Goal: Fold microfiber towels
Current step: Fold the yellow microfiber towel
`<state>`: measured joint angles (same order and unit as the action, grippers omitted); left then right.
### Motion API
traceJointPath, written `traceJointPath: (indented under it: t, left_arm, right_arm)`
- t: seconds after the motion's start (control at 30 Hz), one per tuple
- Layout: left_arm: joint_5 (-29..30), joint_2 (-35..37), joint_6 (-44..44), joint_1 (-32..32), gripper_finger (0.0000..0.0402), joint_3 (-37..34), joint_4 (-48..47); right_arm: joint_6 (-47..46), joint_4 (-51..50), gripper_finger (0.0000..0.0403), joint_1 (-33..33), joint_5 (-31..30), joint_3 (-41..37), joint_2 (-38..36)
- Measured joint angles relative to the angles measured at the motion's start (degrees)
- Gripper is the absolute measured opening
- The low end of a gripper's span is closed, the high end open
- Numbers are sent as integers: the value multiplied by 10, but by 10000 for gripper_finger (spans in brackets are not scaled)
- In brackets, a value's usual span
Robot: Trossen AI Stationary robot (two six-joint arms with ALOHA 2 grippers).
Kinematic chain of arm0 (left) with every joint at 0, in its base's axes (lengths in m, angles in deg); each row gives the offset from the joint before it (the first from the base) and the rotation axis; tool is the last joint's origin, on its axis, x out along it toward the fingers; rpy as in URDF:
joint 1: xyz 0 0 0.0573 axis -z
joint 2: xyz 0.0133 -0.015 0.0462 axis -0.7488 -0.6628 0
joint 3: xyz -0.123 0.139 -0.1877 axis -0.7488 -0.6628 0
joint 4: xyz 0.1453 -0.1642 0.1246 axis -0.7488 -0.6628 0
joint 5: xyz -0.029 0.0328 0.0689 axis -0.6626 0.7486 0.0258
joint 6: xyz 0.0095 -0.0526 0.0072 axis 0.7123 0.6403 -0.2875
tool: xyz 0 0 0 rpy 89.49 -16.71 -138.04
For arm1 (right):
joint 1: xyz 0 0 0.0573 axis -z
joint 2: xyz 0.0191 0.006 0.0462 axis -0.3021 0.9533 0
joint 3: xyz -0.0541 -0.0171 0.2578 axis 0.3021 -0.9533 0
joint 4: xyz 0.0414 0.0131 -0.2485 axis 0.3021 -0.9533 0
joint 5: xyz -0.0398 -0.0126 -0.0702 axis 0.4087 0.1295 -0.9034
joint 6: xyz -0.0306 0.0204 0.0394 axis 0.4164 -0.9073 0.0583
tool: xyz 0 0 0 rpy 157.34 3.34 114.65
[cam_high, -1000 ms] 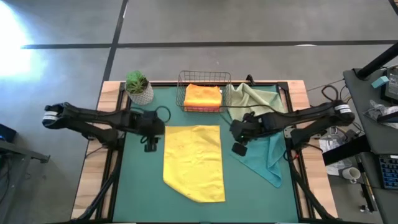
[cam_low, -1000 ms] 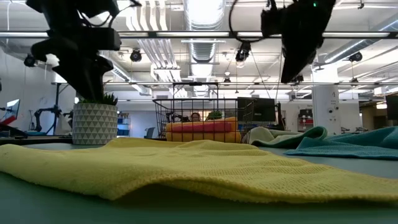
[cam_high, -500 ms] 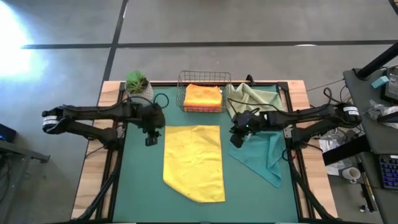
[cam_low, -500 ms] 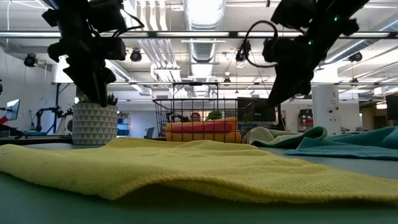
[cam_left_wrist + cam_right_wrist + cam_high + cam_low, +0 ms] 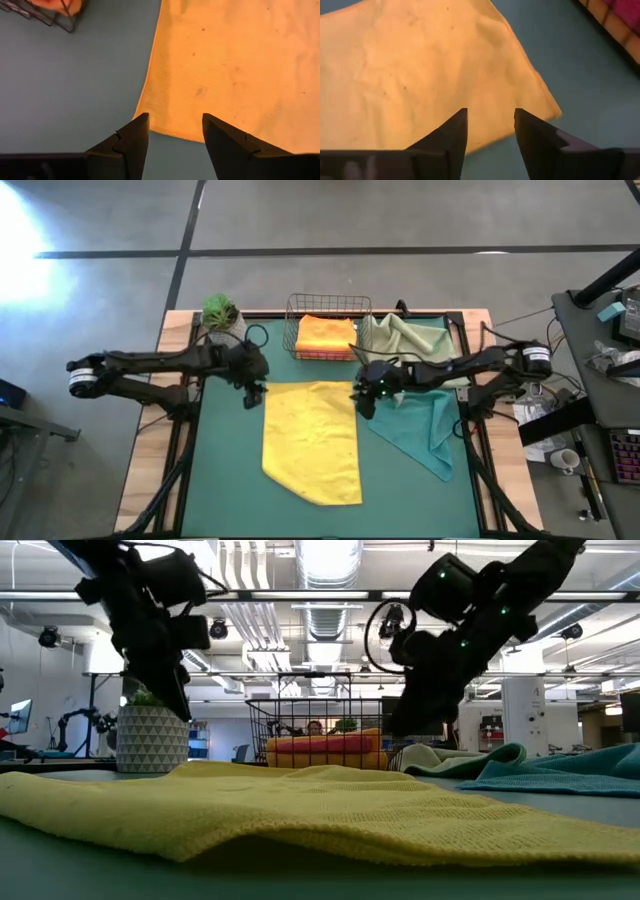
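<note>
I have the yellow towel (image 5: 312, 440) spread flat in the middle of the green mat (image 5: 225, 480), and I place everything else from it. My left gripper (image 5: 254, 394) hangs just off the towel's far left corner, above the mat; its fingers (image 5: 131, 142) stand apart with nothing between them, and its wrist camera looks down on that corner's edge. My right gripper (image 5: 362, 404) hangs at the towel's far right corner, fingers (image 5: 451, 135) parted and empty too, with the corner showing between them from above. In the low view both grippers are clear of the cloth, not touching it.

Beyond the towel's far edge stands a wire basket (image 5: 328, 303) with a folded orange towel (image 5: 326, 334) inside. To the towel's right lies the teal towel (image 5: 425, 430), loosely spread, and beyond that a crumpled sage green towel (image 5: 410, 336) beside the basket. A small potted plant (image 5: 222, 318) sits beyond the towel's far left corner, left of the basket.
</note>
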<state>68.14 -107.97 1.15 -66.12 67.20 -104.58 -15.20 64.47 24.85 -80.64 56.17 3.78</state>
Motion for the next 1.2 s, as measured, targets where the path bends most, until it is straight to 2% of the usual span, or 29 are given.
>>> traceJointPath:
  t: [0.13, 0.4, 0.7, 0.83, 0.93, 1.1, 1.2]
  left_arm:
    - [1, 0, 35, 0, 169, -38, 58]
    - [22, -15, 37, 0, 169, -83, 135]
    - [26, -137, 38, 0, 169, -81, 186]
    - [27, -168, 38, 0, 169, -70, 199]
    - [33, -169, 37, 0, 169, -68, 197]
    - [43, -142, 37, 0, 169, -70, 189]
    - [70, -125, 31, 0, 169, -70, 189]
  right_arm:
    - [25, 43, 167, 0, -1, 1, 27]
    - [84, 61, 167, 17, -18, 1, 41]
    - [86, 64, 167, 39, -19, 1, 80]
    - [75, 65, 167, 39, -53, 1, 105]
    - [62, 83, 167, 39, -76, 1, 115]
    - [56, 86, 167, 41, -76, 1, 115]
    - [55, 89, 167, 43, -75, 1, 125]
